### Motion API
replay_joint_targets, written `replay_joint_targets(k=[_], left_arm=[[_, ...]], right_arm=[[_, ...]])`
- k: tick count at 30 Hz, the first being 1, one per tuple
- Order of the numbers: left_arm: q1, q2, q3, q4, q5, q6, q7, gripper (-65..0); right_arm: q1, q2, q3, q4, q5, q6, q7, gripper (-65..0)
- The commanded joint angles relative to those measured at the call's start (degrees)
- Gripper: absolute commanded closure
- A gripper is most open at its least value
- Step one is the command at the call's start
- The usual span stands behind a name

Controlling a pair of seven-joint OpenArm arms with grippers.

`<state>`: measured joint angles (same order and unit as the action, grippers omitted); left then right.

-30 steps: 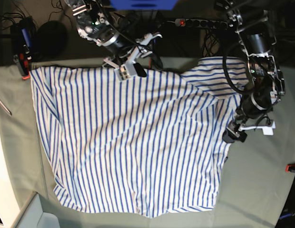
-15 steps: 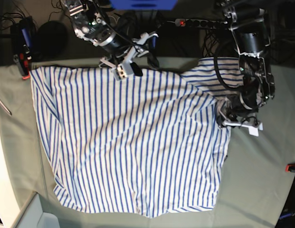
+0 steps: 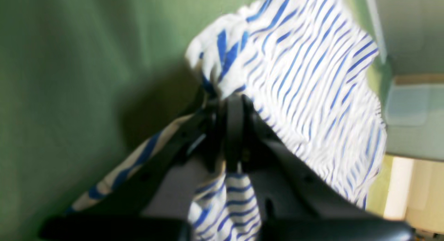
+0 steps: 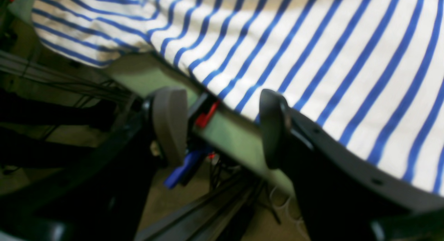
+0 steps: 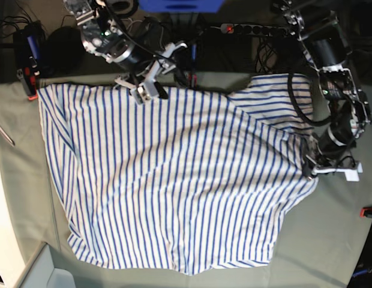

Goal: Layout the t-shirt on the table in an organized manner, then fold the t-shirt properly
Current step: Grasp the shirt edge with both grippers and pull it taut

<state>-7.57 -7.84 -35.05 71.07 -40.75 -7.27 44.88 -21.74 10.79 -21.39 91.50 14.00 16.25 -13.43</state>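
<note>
The t-shirt (image 5: 174, 180), white with thin blue stripes, lies spread over most of the table (image 5: 336, 240), a flat surface under pale grey-green cloth. One end of the garment reaches the table's far-left corner; its near hem stops short of the near edge. Toward the right edge the cloth is drawn out into a taut point.

My left gripper (image 5: 311, 169) sits at that point, near the table's right edge. In the left wrist view my left gripper's jaws are pressed together with a bunched fold of the t-shirt (image 3: 312, 78) pinched between them, striped cloth trailing on both sides of the fingers (image 3: 234, 130).

My right gripper (image 5: 151, 87) hangs at the table's far edge, over the garment's far border. In the right wrist view its 2 fingers (image 4: 170, 123) stand well apart with nothing between them; the t-shirt (image 4: 312, 50) lies just beyond, and a red clamp (image 4: 207, 113) shows at the table edge between the fingertips.
</note>
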Motion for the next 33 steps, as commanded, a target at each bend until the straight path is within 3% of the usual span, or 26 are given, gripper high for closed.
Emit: replay_joint_targets(k=[1, 14, 26, 33], left_arm=[[-0.03, -1.26, -0.34, 1.42, -0.79, -0.25, -1.23, -0.1], [4.98, -2.23, -7.19, 6.69, -0.87, -0.69, -1.23, -0.1], [4.36, -2.05, -7.11, 8.36, -0.87, -0.42, -1.59, -0.1], [0.06, -2.49, -7.02, 8.36, -0.87, -0.42, -1.32, -0.1]], right_arm=[[0.07, 0.25, -0.02, 1.11, 0.73, 0.14, 1.52, -33.3], [2.53, 0.25, -0.02, 1.11, 0.73, 0.14, 1.26, -33.5], [0.42, -0.28, -0.28, 5.16, 0.73, 0.14, 1.17, -33.6], [0.86, 1.74, -0.02, 5.07, 0.64, 0.14, 1.34, -33.6]])
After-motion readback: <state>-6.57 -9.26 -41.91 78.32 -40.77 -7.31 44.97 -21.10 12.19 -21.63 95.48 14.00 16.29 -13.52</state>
